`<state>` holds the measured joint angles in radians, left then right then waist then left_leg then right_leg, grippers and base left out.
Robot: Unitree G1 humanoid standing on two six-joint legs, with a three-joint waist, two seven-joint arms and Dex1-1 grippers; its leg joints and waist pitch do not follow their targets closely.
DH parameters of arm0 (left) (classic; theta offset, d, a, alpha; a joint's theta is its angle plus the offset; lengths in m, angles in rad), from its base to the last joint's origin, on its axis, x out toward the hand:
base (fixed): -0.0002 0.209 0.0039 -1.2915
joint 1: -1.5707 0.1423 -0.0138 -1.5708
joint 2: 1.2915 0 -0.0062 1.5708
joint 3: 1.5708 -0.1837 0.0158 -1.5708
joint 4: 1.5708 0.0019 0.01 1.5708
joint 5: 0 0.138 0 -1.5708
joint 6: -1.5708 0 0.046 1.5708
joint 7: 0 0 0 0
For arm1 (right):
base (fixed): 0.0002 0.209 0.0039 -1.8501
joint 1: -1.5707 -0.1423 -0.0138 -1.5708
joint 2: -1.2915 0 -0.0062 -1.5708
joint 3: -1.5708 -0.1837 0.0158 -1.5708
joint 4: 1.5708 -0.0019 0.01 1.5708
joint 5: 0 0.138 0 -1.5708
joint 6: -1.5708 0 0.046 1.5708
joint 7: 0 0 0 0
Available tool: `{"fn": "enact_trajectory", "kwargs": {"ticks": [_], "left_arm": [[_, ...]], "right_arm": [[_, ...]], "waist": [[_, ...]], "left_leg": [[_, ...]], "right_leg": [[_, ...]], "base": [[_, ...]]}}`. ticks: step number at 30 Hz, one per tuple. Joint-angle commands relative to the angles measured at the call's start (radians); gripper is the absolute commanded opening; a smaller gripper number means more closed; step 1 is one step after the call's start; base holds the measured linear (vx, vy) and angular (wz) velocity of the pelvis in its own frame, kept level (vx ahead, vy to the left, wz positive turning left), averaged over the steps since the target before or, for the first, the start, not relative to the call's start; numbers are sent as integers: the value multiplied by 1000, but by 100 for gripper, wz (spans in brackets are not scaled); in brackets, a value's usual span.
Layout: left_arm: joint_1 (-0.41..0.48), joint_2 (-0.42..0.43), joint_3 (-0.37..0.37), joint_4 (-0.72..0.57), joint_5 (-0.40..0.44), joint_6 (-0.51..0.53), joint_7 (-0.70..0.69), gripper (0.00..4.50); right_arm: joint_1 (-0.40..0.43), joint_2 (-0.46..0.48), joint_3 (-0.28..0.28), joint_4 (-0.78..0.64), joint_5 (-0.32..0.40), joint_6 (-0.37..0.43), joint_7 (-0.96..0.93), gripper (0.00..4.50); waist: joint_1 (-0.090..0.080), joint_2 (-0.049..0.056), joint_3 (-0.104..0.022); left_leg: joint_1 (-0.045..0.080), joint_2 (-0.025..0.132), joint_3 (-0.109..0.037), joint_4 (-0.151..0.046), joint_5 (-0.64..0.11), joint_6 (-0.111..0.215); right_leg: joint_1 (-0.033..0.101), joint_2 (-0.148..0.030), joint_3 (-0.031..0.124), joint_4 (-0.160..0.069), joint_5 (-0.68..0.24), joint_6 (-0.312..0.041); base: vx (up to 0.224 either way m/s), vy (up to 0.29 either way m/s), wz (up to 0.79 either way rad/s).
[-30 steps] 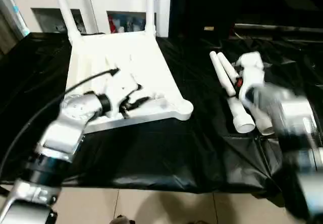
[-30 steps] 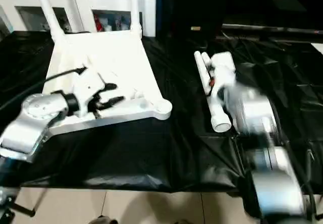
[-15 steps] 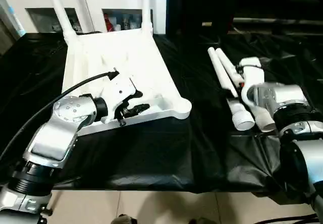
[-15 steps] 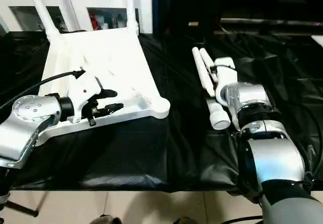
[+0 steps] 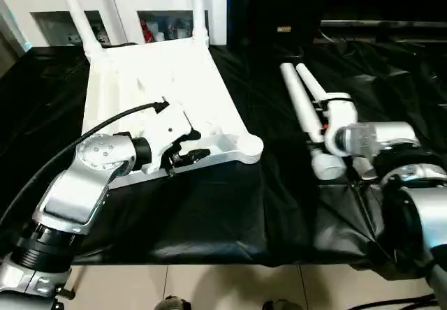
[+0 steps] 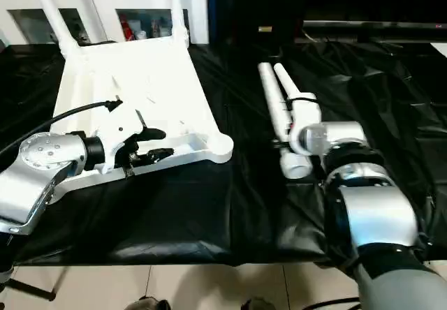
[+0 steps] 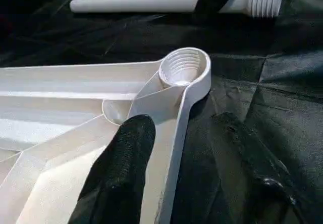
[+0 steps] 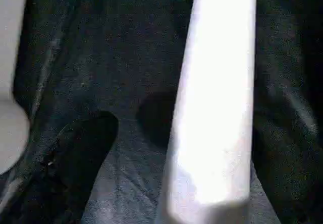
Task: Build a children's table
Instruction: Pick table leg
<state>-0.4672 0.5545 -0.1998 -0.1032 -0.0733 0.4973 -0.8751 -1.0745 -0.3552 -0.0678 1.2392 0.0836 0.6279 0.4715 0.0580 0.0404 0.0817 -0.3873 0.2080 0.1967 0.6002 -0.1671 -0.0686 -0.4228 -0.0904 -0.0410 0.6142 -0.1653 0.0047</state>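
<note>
The white tabletop [image 5: 160, 86] lies upside down on the black-draped table, ribs up. Two white legs [image 5: 198, 6] stand screwed into its far corners. My left gripper [image 5: 194, 146] is open astride the tabletop's near rim, one finger [image 7: 128, 153] over the ribbed underside and the other over the black cloth. Just beyond it is the empty threaded corner socket [image 7: 184, 66]. Two loose legs [image 5: 302, 107] lie side by side to the right. My right gripper [image 8: 189, 115] hangs open over them, with one leg [image 8: 217, 108] between its fingers.
A white cabinet [image 5: 140, 10] with shelves stands behind the table. Dark equipment [image 5: 335, 10] fills the back right. The black cloth [image 5: 230, 212] ends at the front edge above a tiled floor [image 5: 230, 289]. A black cable [image 5: 77, 146] runs along my left forearm.
My right arm has come down over the loose legs and settled with one leg between its fingers. The left gripper has stayed at the tabletop's rim. The camera has shifted slightly.
</note>
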Motion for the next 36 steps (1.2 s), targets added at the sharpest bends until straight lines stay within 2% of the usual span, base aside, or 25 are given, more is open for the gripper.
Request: {"fn": "enact_trajectory", "kwargs": {"ticks": [1,2,3,4,5,7,9,10,13,16,19,20,22,24,25,26,28,29,31,32,34,35,36], "left_arm": [[1,13,-9,-38,-25,10,-30,214],[2,14,-8,-49,-39,13,-45,214],[4,17,-9,-61,-54,22,-62,214],[6,18,-10,-69,-65,28,-73,214],[6,18,-10,-69,-65,28,-73,232],[28,60,-23,-152,-154,123,-174,243],[35,74,-27,-179,-179,155,-199,250],[38,83,-30,-190,-191,165,-212,262],[39,85,-33,-189,-189,160,-214,288],[36,85,-33,-180,-180,155,-208,305],[31,93,-36,-172,-175,160,-199,327],[27,91,-35,-164,-168,163,-183,340],[23,81,-31,-150,-154,160,-152,350],[15,57,-21,-126,-142,153,-116,372],[12,52,-21,-118,-137,152,-107,381],[8,43,-19,-106,-130,140,-94,381],[-11,9,-1,-69,-132,149,-54,414],[-14,-3,4,-55,-130,121,-43,420],[-21,-27,11,-21,-121,49,-18,423],[-24,-40,13,-5,-115,28,-2,428],[-44,-76,13,51,-90,0,60,445],[-56,-91,11,76,-77,-3,88,449],[-84,-123,18,119,-66,-4,134,450]], "right_arm": [[-9,8,21,24,-15,23,11,447],[-8,9,26,28,-23,24,10,447],[-7,9,30,31,-29,25,9,447],[-6,9,32,33,-33,25,8,421],[-6,9,32,33,-33,25,8,414],[2,7,50,42,-64,16,-3,411],[5,6,54,45,-71,13,-7,400],[5,6,54,47,-73,11,-15,373],[8,6,55,49,-77,6,-25,367],[9,7,54,52,-79,3,-30,330],[12,8,49,55,-82,-2,-36,321],[16,8,43,56,-82,-5,-41,295],[20,7,32,58,-75,-8,-52,286],[25,3,13,58,-59,-9,-69,279],[26,2,6,58,-54,-9,-74,257],[28,0,-2,58,-46,-8,-78,257],[30,-3,-29,58,-26,-6,-86,237],[31,-4,-41,57,-17,-6,-88,227],[32,-6,-70,54,3,-8,-90,214],[31,-8,-82,52,13,-8,-88,206],[29,-13,-130,37,58,-24,-66,195],[28,-16,-153,29,81,-36,-52,190],[30,-18,-186,10,117,-57,-20,187]], "waist": [[3,-1,-72],[3,0,-72],[3,-8,-77],[5,-6,-76],[5,-4,-75],[9,-5,-80],[6,-7,-76],[5,-12,-81],[7,-9,-84],[7,-12,-84],[8,-10,-86],[7,-10,-87],[8,-10,-88],[7,-10,-89],[9,-9,-90],[8,-9,-90],[7,-9,-92],[8,-7,-92],[10,-10,-94],[10,-9,-95],[8,-12,-96],[9,-14,-98],[10,-21,-100]], "left_leg": [[20,9,-4,-67,-265,-13],[20,9,-4,-67,-266,-14],[21,10,-3,-66,-263,-15],[20,10,-4,-66,-258,-16],[19,10,-3,-66,-257,-16],[21,10,-3,-65,-247,-21],[20,9,-1,-66,-259,-23],[21,10,-1,-64,-256,-22],[22,10,-1,-63,-260,-27],[21,10,-2,-64,-267,-34],[21,9,-2,-63,-260,-37],[19,8,-2,-63,-257,-38],[20,7,-3,-61,-248,-37],[20,7,-2,-60,-243,-38],[21,7,-2,-60,-241,-37],[19,7,-2,-60,-241,-37],[21,6,-3,-59,-243,-36],[19,5,-3,-59,-241,-36],[18,4,-3,-58,-236,-28],[18,5,-4,-57,-237,-26],[17,5,-2,-56,-229,-20],[18,4,-2,-54,-224,-14],[15,4,-1,-52,-206,-4]], "right_leg": [[47,-28,19,-58,-209,-277],[46,-28,19,-59,-212,-277],[48,-28,19,-59,-213,-278],[49,-30,19,-56,-212,-279],[47,-30,20,-58,-215,-279],[47,-32,19,-52,-221,-281],[45,-29,20,-56,-237,-277],[48,-29,20,-56,-236,-275],[47,-30,20,-57,-249,-265],[47,-30,21,-58,-259,-253],[48,-30,21,-56,-256,-249],[48,-28,21,-55,-247,-247],[50,-28,21,-54,-234,-246],[50,-28,21,-54,-223,-248],[50,-28,21,-53,-218,-251],[51,-28,21,-53,-215,-251],[52,-27,20,-53,-203,-252],[53,-27,20,-53,-199,-253],[55,-28,19,-54,-189,-255],[56,-28,19,-54,-186,-256],[57,-26,19,-53,-166,-257],[58,-26,19,-51,-158,-256],[60,-27,19,-49,-146,-258]], "base": [[0,0,0],[0,0,0],[0,0,0],[0,0,0],[0,0,0],[0,0,0],[0,0,0],[0,0,0],[0,0,0],[0,0,0],[0,0,0],[0,0,0],[0,0,0],[0,0,0],[0,0,0],[0,0,0],[0,0,0],[0,0,0],[0,0,0],[0,0,0],[0,0,0],[0,0,0],[0,0,0]]}}
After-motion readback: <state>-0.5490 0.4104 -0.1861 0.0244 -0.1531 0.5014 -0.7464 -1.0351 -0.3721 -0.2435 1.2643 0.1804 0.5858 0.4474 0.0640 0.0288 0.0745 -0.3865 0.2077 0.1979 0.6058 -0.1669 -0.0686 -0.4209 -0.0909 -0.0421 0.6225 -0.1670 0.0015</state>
